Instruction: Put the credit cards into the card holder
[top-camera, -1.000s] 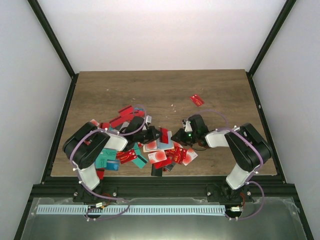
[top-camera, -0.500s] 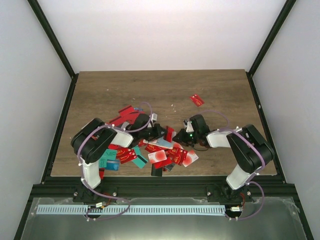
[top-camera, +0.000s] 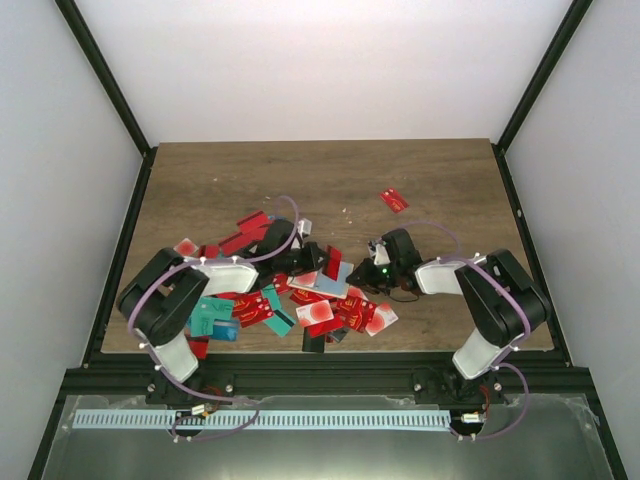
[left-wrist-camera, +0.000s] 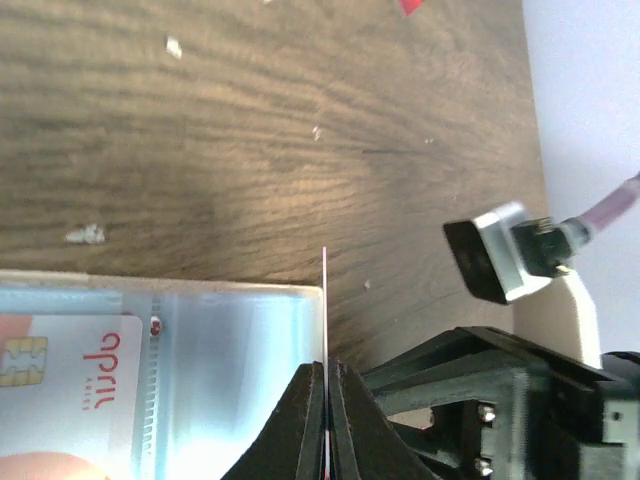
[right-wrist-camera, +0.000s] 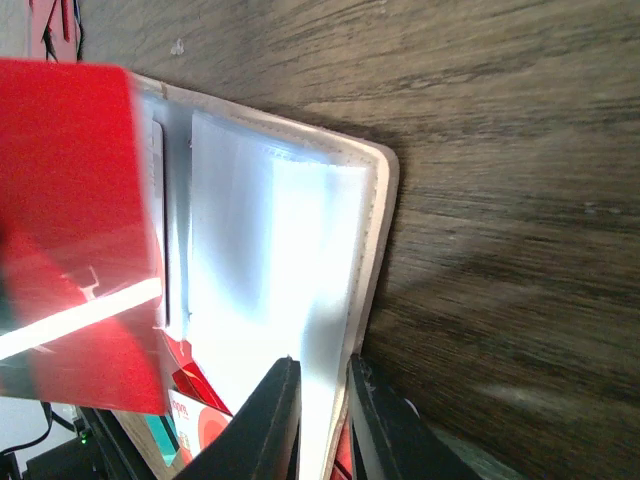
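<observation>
Red card (right-wrist-camera: 80, 230) face-on (edge-on from left wrist)

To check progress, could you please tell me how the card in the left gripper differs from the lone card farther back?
The held card stands on edge, pinched in the left gripper at the card holder's edge; the lone card lies flat on the table, untouched. Both are red.

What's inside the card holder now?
A white card with red lettering and gold chip sits in one clear pocket of the beige folding card holder. The next pocket looks empty; anything under that card is hidden.
</observation>
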